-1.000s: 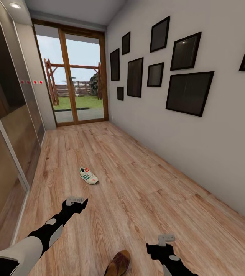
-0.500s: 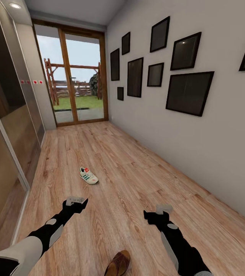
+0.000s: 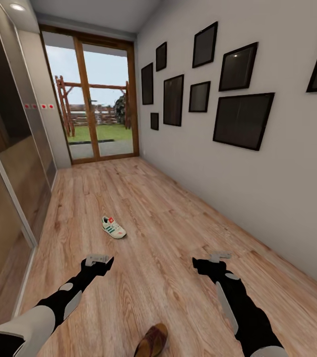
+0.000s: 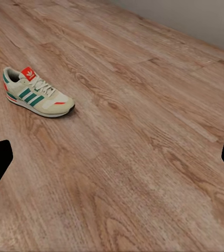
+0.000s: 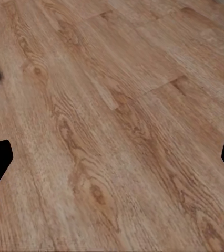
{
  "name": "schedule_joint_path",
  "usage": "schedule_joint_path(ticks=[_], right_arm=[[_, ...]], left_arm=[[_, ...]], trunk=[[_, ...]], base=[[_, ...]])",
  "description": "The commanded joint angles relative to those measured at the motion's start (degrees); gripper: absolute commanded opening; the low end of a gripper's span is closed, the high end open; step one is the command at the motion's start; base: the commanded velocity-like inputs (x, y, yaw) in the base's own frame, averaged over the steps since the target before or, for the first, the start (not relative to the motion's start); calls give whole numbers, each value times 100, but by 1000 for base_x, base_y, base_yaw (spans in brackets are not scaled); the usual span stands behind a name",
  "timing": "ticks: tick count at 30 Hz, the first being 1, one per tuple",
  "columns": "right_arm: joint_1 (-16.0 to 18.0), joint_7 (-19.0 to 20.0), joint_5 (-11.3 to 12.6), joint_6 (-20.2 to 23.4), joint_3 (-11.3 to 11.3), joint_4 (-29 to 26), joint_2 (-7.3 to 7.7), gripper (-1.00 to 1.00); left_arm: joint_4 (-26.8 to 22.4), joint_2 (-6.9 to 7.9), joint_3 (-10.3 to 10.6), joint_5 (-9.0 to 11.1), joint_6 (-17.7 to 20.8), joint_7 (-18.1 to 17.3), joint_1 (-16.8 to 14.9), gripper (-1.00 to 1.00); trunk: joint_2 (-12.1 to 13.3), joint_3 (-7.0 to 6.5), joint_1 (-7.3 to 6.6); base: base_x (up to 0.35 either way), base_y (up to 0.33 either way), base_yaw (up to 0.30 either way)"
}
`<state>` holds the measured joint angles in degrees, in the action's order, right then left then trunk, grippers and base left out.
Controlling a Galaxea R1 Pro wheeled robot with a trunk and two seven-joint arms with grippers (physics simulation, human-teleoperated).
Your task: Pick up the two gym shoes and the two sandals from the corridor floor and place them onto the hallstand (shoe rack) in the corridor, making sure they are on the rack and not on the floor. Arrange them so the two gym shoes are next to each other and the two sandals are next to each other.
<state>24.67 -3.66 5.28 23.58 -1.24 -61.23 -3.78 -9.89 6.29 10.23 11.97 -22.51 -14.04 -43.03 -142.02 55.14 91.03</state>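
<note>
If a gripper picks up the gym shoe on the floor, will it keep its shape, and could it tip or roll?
The gym shoe stands upright on its flat sole on the corridor floor, so it probably will not roll. Its laced upper looks soft, so it may give under a grip. It looks light for its size.

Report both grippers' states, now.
Left gripper: open, holding nothing.
Right gripper: open, holding nothing.

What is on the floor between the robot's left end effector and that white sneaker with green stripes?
Nothing: in the head view, bare light brown wood-plank floor separates the left end effector from the white green-striped sneaker.
</note>
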Motion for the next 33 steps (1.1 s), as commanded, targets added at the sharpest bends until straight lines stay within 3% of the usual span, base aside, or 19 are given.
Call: schedule_joint_path(ticks=[1,33], right_arm=[[3,-39,54,36,-9,-69,1,100],[3,-39,61,50,-7,-140,0,100]], left_arm=[[5,4,45,58,-16,-20,-4,100],[5,4,42,60,-16,-21,-4,100]], trunk=[[-2,2,-1],[-2,-14,-1]], base=[[-66,-58,-196],[-55,-59,-25]])
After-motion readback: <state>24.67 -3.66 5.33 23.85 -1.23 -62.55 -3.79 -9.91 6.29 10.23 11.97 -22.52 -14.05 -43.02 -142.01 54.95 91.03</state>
